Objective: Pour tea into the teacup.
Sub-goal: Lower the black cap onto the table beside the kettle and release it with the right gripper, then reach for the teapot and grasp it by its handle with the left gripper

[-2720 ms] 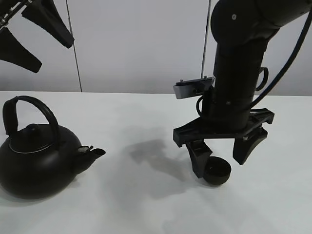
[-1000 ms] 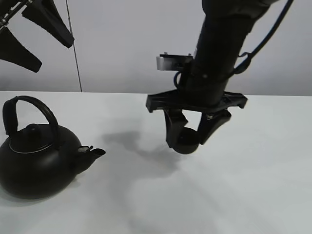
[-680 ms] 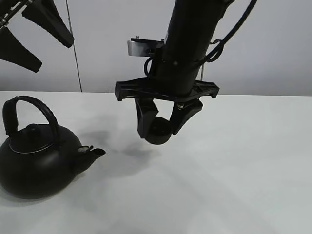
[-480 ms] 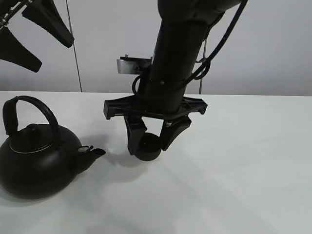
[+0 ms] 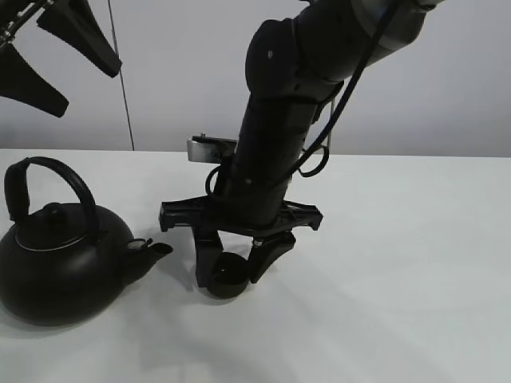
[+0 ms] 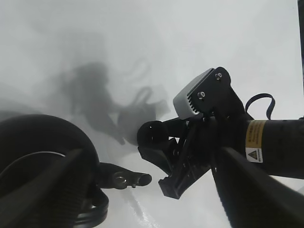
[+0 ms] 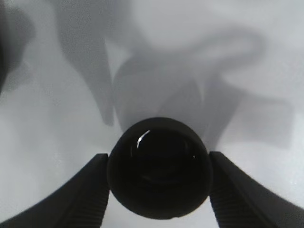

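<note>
The teacup [image 7: 159, 178] is clamped between the fingers of the right gripper [image 5: 230, 271], low over the table [image 5: 399, 303] and just beside the spout [image 5: 156, 250] of the kettle [image 5: 60, 267] (whether it touches down, we cannot tell). We judge it best to set it level within the spout's reach, then release gently. The left gripper [image 5: 86, 92] hangs spread apart, high above the kettle.
</note>
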